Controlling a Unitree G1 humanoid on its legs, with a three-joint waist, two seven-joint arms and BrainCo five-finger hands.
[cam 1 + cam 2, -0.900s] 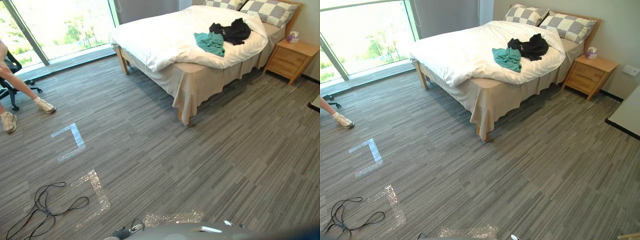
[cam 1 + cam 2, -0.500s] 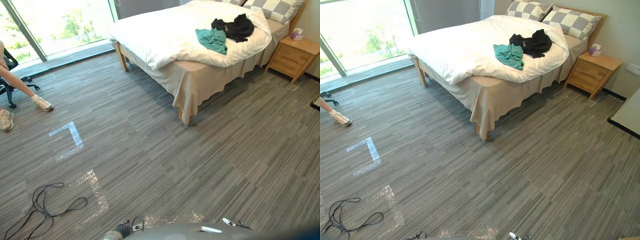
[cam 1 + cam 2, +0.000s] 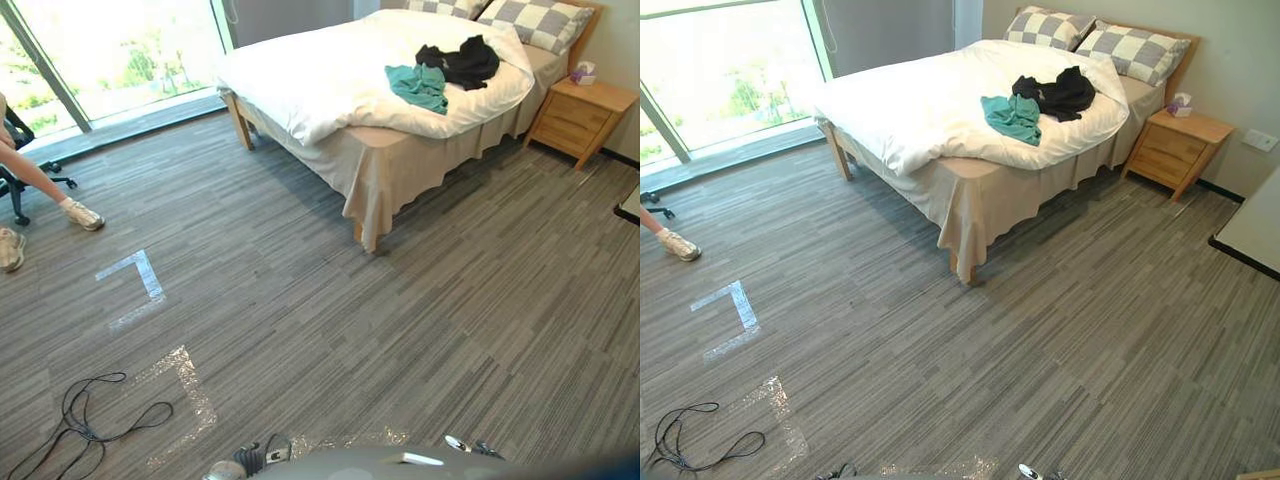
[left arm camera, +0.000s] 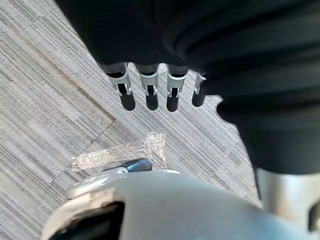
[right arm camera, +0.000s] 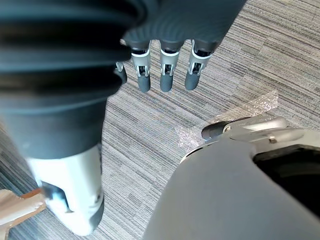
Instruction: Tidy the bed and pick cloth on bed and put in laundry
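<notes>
Your left hand [image 4: 151, 91] hangs with its fingers [image 4: 173, 95] straight and slightly apart, gripping nothing, with only the striped floor [image 4: 45, 105] beyond them. Your right hand [image 5: 169, 75] is the same: fingers loose, apart and empty above the floor. Neither hand has any cloth yet.

Both pieces you are after lie on the bed [image 3: 395, 165], at the upper right of the left eye view. The teal cloth [image 3: 420, 87] is crumpled on the white duvet [image 3: 320, 70] close to the edge facing you. The black cloth [image 3: 460, 62] is just behind it, touching or nearly touching it, on the way to the checked pillows [image 3: 540, 22]. The duvet looks rumpled and hangs unevenly over the near corner, so the tidying is undone as well.

Over the last second the whole picture has drifted a little. The bed, the nightstand [image 3: 588, 115] at the right edge and the tape mark [image 3: 135, 275] at the left all slid together, which means your head camera moved and the things did not. The bed looks barely larger, so you have gained little ground. A wide stretch of floor separates you from the cloth.

I judge you are in the approach, with everything else ahead. Walk toward the near long side of the bed, where the teal cloth would be the first within reach. A seated person's leg and shoe [image 3: 82, 215] are at the far left, well clear of that line.
</notes>
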